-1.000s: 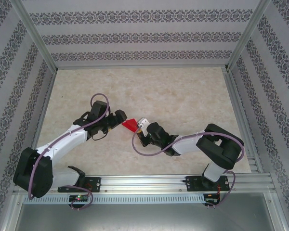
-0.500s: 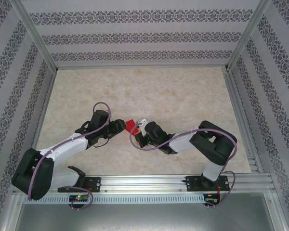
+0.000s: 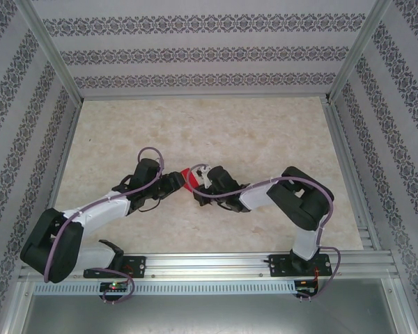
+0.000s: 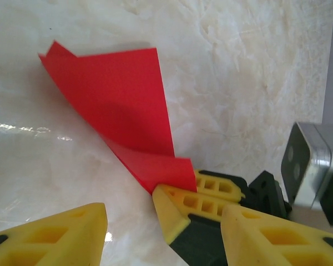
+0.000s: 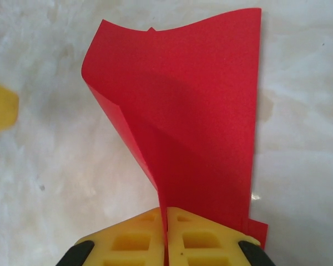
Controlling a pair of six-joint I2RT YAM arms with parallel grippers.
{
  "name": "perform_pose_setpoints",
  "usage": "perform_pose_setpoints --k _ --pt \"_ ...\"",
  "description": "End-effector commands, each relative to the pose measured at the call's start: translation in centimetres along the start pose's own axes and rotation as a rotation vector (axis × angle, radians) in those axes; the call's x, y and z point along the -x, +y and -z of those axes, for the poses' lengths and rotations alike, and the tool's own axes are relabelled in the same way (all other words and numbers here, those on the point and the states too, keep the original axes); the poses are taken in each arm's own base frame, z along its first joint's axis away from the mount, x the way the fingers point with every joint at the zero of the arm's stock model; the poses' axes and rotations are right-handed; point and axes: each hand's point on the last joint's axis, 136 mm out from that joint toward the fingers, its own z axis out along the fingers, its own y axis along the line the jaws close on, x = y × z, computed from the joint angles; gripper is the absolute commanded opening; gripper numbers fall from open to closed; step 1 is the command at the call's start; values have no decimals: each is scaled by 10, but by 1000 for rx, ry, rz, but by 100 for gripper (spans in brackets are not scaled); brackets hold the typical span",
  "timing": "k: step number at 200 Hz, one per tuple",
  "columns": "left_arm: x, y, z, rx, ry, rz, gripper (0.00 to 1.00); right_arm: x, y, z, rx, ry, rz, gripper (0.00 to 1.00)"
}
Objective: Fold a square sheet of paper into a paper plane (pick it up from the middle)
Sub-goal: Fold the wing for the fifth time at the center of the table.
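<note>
the square sheet of paper (image 3: 189, 177), bright red and folded over on itself, is held near the middle of the table (image 3: 265, 132), between the two wrists. it is pinched at its near edge by the right fingers (image 5: 139, 239), which are pressed fully together with the paper in the seam between them; beyond them the sheet is seen curling into a bowed flap. the left fingers (image 4: 61, 233) are spread roughly halfway and nothing is gripped by them. the yellow tips of the right fingers are seen lying in the gap between them, so the way to the paper is partly blocked. a silver camera housing (image 4: 313, 160) on the right wrist is seen just beside them. from above, much of the sheet is covered by the two wrists. the table is enclosed by patterned walls (image 3: 195, 52) and an aluminium rail (image 3: 209, 263), and a purple cable (image 3: 150, 150) is looped over the left arm. compared with a second ago, the wrists have been brought closer together, the left fingers have been narrowed, the right fingers have been kept pinched, and less red is exposed from above.
</note>
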Motion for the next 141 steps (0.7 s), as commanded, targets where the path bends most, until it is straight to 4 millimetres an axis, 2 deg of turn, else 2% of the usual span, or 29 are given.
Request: perform_pose_setpoints --k 1,70,141 --pt "-4 -8 -5 -41 7 -27 57 -14 -4 -5 47 72 -124 8" --pt "-3 -9 -13 -48 14 -43 54 -4 1 1 135 76 -233 9" --pt "2 -18 -26 -81 5 -82 35 1 -14 6 198 54 -408 7"
